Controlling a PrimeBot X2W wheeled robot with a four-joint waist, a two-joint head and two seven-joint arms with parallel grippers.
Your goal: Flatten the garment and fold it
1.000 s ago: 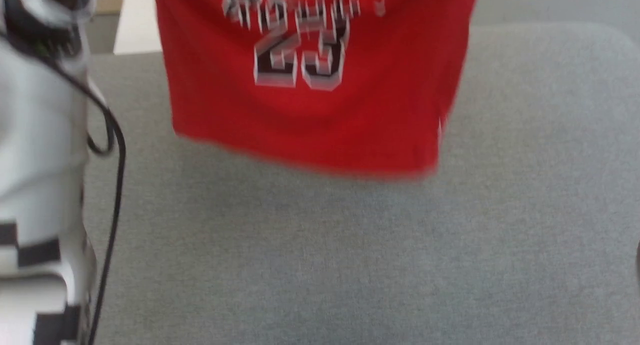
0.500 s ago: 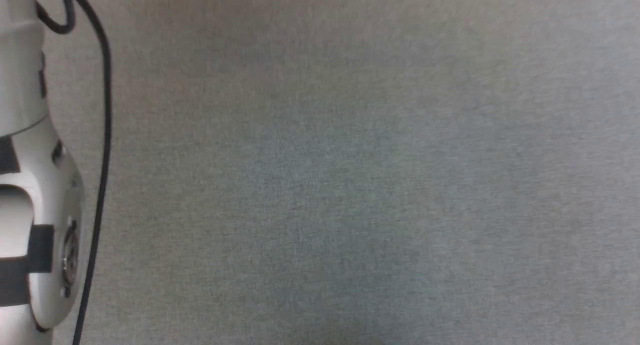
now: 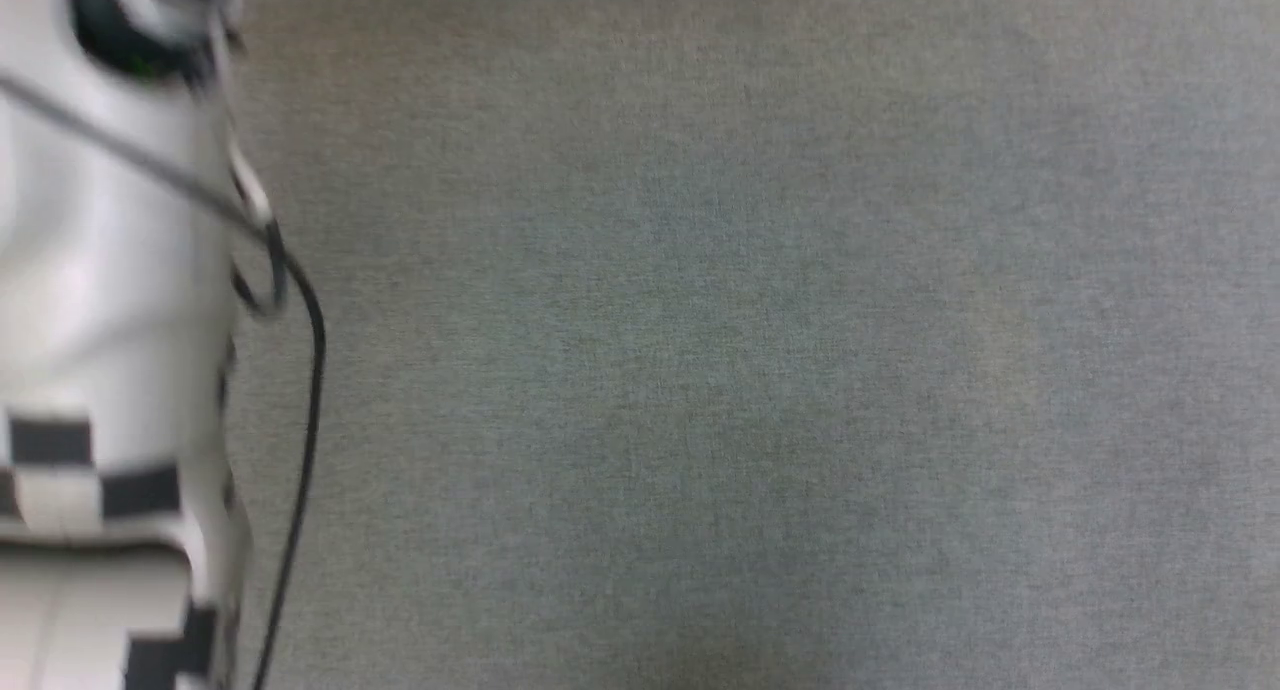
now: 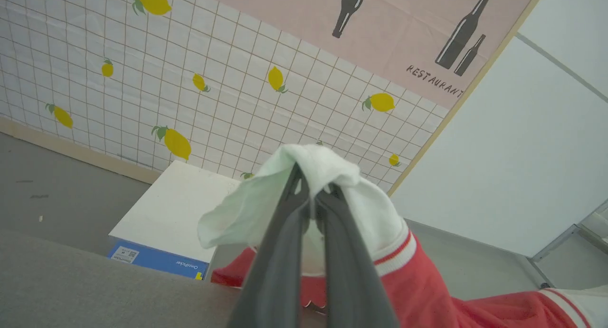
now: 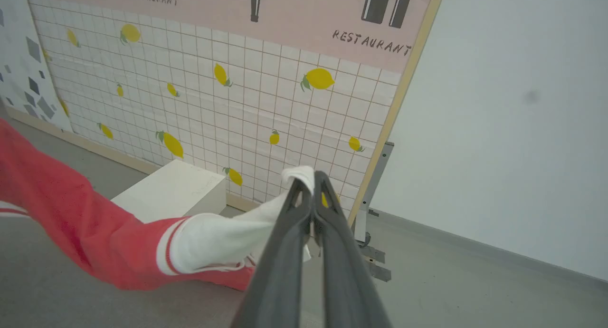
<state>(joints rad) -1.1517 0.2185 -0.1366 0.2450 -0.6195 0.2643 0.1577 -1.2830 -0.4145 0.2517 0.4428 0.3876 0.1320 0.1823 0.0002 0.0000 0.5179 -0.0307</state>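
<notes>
- Where two dark fingers rise from the bottom middle of the left wrist view, the left end effector (image 4: 313, 183) is clamped tight on a white sleeve of the garment (image 4: 427, 294). The garment's red body runs off toward the lower right corner.
- At the bottom middle of the right wrist view, the right end effector (image 5: 309, 180) is pinched closed on the other white sleeve. Red cloth stretches from there to the left edge of that frame.
- Along the left edge of the head view, a blurred pale forearm (image 3: 100, 270) and a black cable (image 3: 305, 420) hang over the grey desk (image 3: 750, 370).
- Beyond the desk edge, left of centre in both wrist views, a white box (image 4: 171, 204) with a blue side sits on the floor.
- Farthest back, a lemon-patterned tiled wall (image 4: 190, 81) covers the upper left. A pink poster (image 4: 403, 28) with bottle shapes sits above it, and a plain white wall (image 4: 522, 152) takes the right.
</notes>
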